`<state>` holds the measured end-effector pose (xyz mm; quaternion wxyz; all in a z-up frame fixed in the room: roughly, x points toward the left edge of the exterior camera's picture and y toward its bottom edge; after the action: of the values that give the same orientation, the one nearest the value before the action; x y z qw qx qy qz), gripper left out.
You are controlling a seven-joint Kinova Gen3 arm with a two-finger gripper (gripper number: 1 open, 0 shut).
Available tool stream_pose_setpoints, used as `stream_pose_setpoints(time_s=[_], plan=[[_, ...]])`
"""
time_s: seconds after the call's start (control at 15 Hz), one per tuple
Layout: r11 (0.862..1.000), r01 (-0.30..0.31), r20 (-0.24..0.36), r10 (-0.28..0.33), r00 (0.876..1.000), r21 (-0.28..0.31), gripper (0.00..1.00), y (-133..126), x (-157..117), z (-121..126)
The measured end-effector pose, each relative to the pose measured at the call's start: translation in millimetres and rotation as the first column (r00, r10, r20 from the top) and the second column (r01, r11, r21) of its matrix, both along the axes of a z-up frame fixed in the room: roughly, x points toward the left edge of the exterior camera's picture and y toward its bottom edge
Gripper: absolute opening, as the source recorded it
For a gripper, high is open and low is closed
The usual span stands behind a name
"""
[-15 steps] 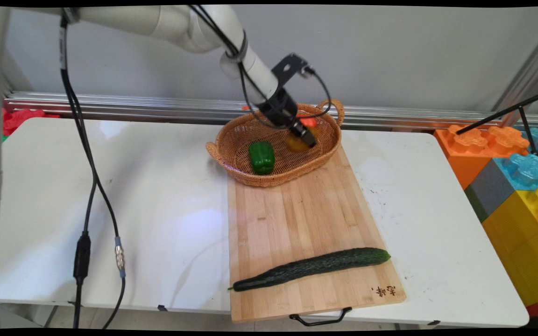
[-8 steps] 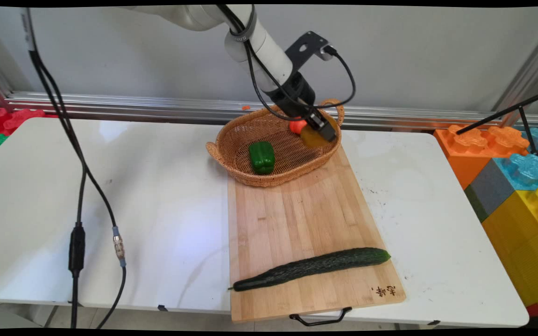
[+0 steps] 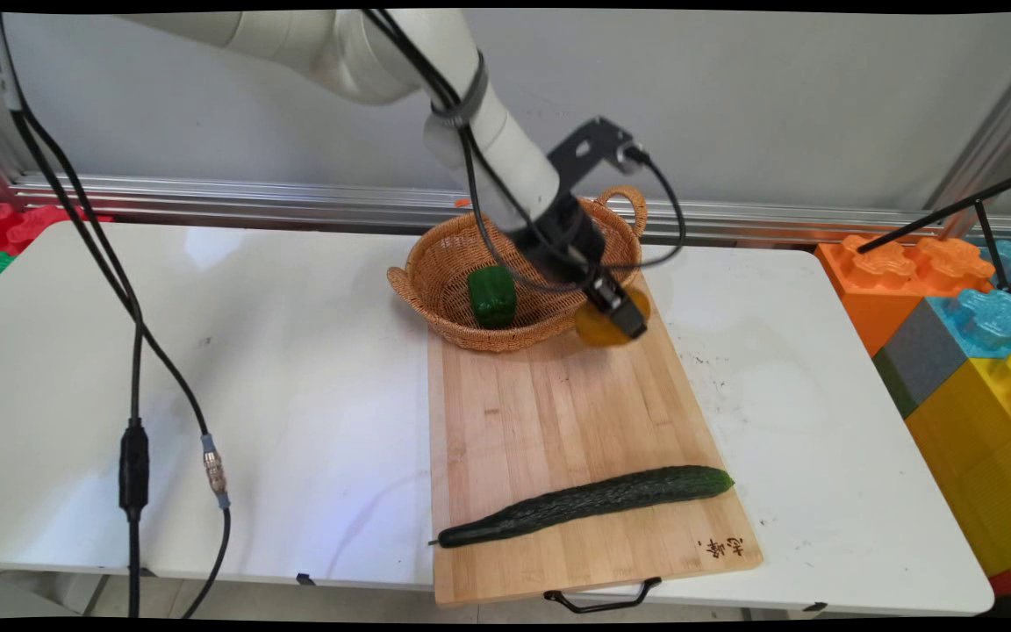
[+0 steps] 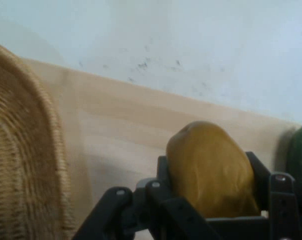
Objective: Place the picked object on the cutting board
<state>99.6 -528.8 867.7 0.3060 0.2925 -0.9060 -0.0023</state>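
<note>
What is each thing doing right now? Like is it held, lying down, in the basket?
gripper: shut on the yellow fruit
yellow fruit: held, above the cutting board's far end
green pepper: inside the basket
basket: upright, on the board's far end
cucumber: lying across the cutting board

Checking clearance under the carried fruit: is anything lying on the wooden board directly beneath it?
Nothing visible: the hand holds the yellow-orange fruit over a bare stretch of wooden cutting board, just outside the wicker basket; the long dark cucumber lies far nearer.
</note>
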Motion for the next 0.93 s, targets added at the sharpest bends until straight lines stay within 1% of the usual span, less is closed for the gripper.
stream_pose_setpoints(time_s=[0.07,0.27,0.47,0.73,0.8,0.93], plan=[[1.0,0.005,0.001,-0.005,1.0,0.003,0.0,2,-1,-5],[1.0,0.026,0.014,-0.026,1.0,0.015,0.0,11,-1,-35],[0.999,0.04,0.026,-0.04,0.999,0.015,0.0,14,0,-60],[0.998,0.058,0.028,-0.058,0.998,0.009,0.0,18,-1,-83],[0.998,0.065,0.025,-0.065,0.998,0.005,1.0,20,-2,-85],[0.997,0.08,0.02,-0.079,0.997,-0.006,1.0,23,-5,-86]])
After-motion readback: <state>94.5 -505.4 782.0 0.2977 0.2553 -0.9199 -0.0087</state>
